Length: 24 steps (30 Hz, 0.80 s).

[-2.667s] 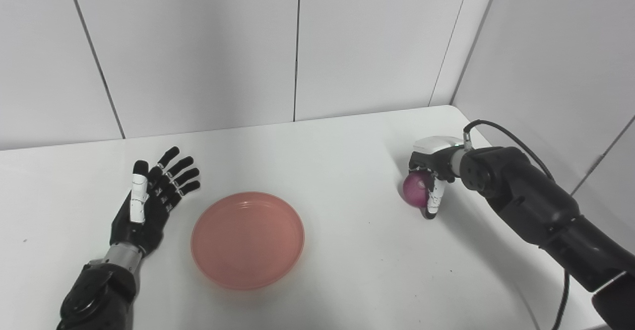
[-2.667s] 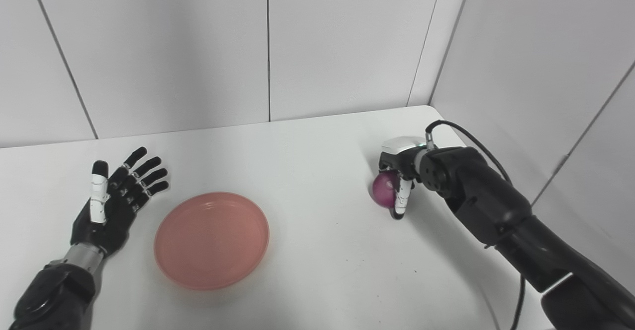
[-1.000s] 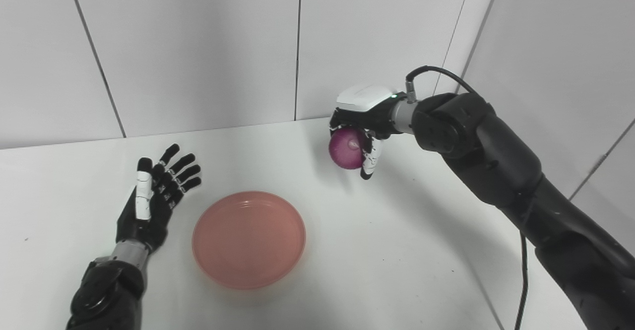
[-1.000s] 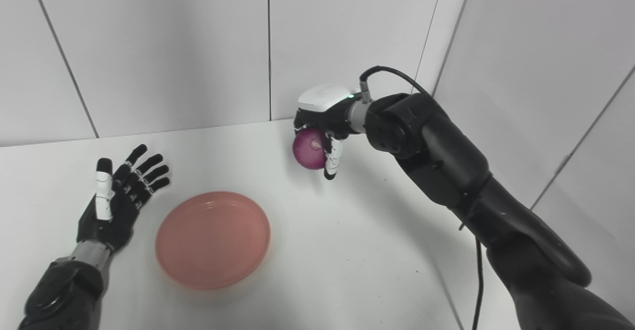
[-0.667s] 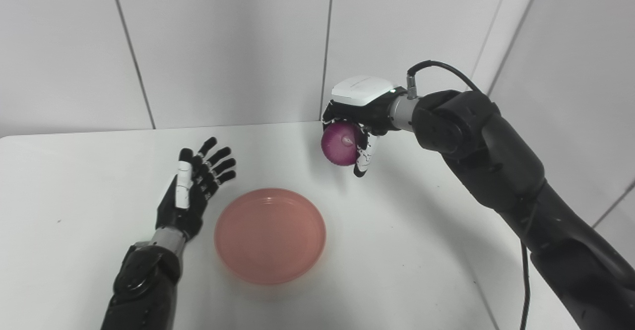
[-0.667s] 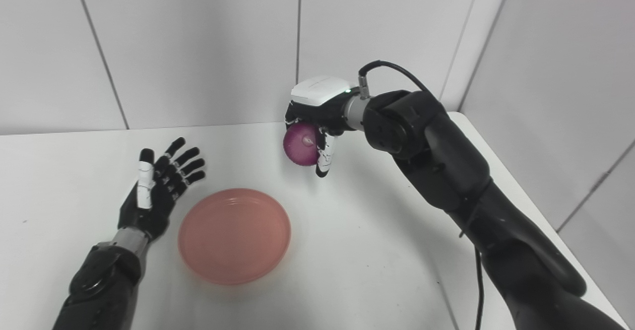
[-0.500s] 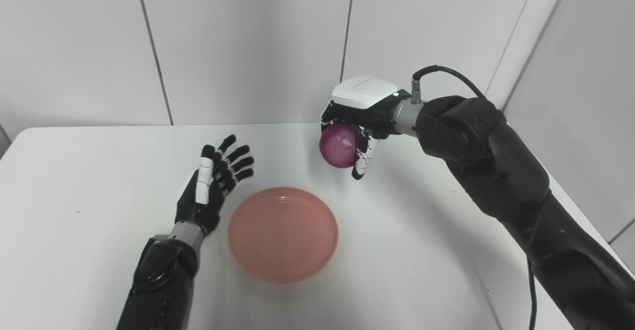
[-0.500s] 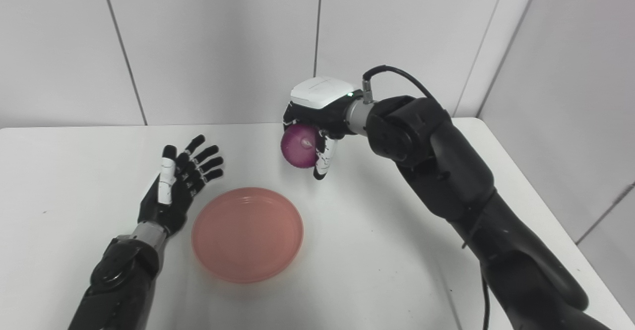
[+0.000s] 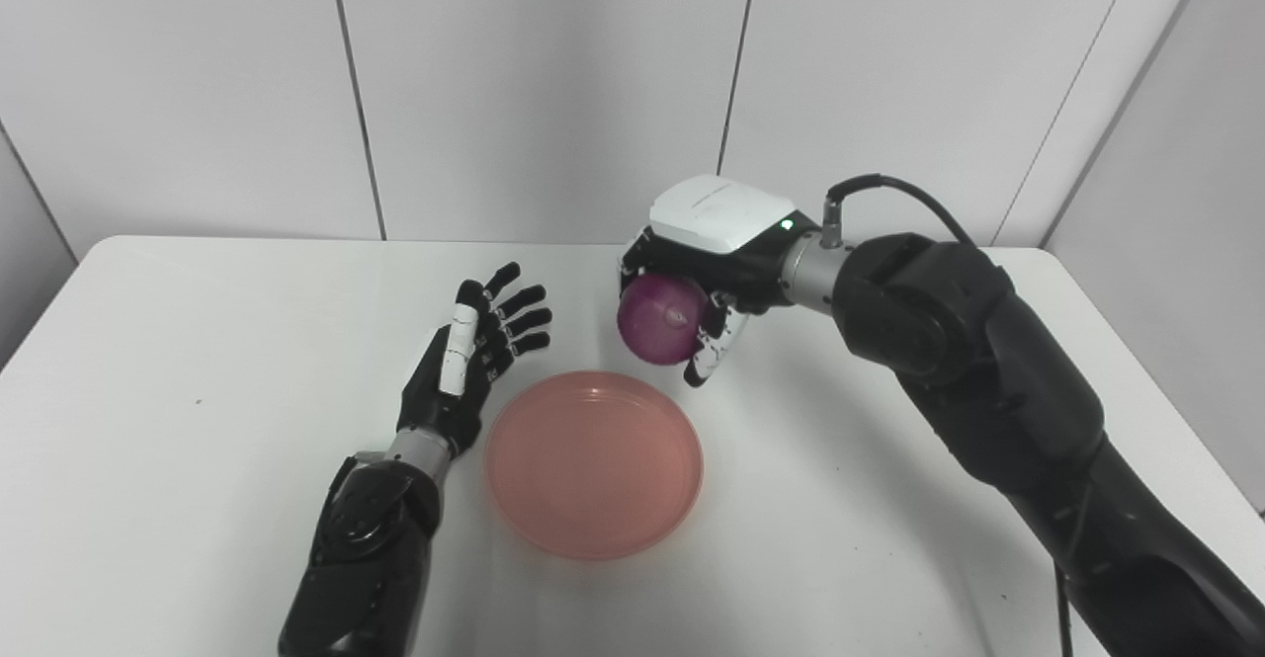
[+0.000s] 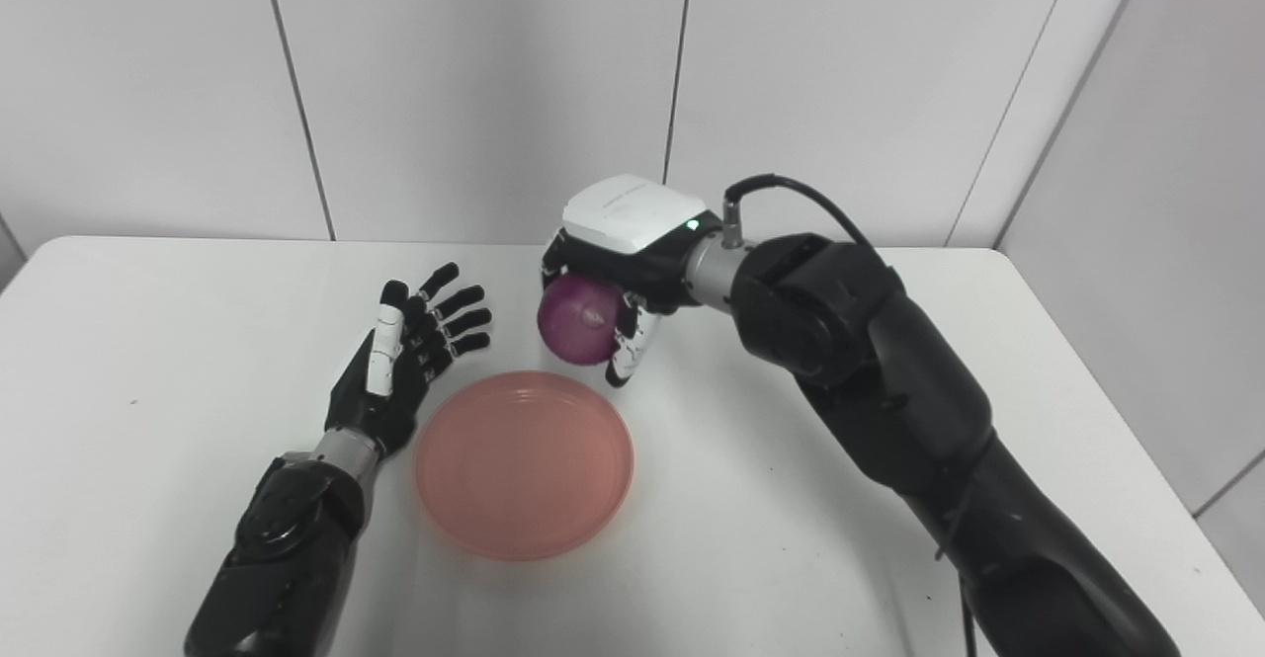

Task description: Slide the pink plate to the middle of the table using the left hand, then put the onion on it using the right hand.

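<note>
Onion (image 9: 660,319) in right hand (image 9: 707,262), above plate (image 9: 593,461) far rim.

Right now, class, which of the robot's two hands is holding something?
The right hand: its fingers are closed around the purple onion above the table. The left hand is open, empty.

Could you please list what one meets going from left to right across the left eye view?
Left robot hand → pink plate → onion, held in the right robot hand.
</note>
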Tool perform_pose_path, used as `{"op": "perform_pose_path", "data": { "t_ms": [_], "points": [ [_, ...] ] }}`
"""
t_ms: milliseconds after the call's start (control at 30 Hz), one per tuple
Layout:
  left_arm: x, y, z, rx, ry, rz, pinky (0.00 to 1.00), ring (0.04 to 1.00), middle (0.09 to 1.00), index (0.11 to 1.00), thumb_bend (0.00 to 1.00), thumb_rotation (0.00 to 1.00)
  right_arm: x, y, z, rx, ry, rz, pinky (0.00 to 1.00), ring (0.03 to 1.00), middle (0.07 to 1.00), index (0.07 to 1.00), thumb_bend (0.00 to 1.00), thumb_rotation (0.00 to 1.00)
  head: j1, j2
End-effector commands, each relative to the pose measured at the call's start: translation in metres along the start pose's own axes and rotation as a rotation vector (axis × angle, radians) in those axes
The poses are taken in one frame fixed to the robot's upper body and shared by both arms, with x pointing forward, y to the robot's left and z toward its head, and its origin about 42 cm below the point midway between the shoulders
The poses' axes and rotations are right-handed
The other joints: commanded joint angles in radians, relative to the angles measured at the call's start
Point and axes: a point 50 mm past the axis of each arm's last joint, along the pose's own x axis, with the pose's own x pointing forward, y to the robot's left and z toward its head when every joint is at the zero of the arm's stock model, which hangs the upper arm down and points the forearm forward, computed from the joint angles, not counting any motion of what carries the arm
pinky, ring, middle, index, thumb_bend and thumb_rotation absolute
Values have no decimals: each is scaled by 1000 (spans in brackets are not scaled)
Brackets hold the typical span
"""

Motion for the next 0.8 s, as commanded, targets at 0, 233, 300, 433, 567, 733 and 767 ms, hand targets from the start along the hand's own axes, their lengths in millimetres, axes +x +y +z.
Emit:
{"op": "perform_pose_path", "data": {
  "t_ms": [0, 233, 300, 433, 567, 733, 767],
  "points": [
    [-27, -2, -53, -39, 179, 40, 745, 789, 824, 888, 864, 938, -2, -17, 9, -56, -56, -99, 272, 346, 423, 503, 528, 3, 6, 3],
    [-27, -5, -54, -47, 186, 45, 747, 783, 819, 886, 875, 931, 6, 1, 21, -49, -110, -87, 278, 347, 452, 499, 529, 3, 14, 9],
    [-27, -6, -54, -48, 186, 45, 747, 783, 820, 885, 875, 931, 8, 5, 23, -44, -125, -84, 247, 319, 436, 500, 528, 2, 17, 10],
    [-27, -6, -55, -47, 183, 44, 742, 781, 819, 886, 860, 935, 14, 16, 27, -60, -148, -74, 294, 377, 442, 506, 528, 3, 25, 10],
    [-28, -6, -55, -45, 183, 46, 743, 782, 819, 885, 855, 934, 21, 27, 30, -64, -154, -66, 329, 413, 449, 508, 528, 4, 27, 10],
    [-29, -6, -55, -43, 183, 46, 752, 785, 821, 885, 854, 938, 31, 42, 32, -53, -152, -61, 310, 388, 428, 512, 527, 4, 30, 11],
    [-29, -6, -55, -44, 184, 46, 756, 786, 822, 885, 855, 937, 33, 45, 31, -53, -152, -60, 307, 384, 424, 513, 527, 4, 30, 11]
  ]
}}
